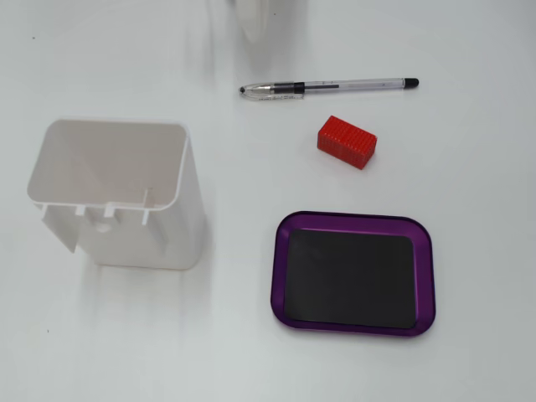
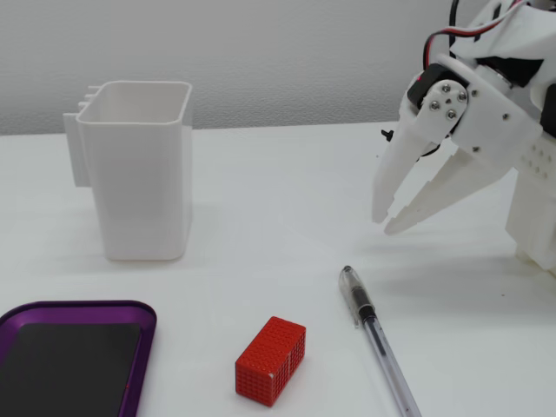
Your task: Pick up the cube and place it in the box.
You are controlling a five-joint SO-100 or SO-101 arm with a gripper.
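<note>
no readable text, faint print on pen [image 1: 335, 85] barrel too small to read

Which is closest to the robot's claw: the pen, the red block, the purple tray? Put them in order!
Going by the side-on fixed view, from the gripper:
1. The pen, on the table just below the claw.
2. The cube, lower left of the pen.
3. The tray, far left at the bottom corner.
</note>
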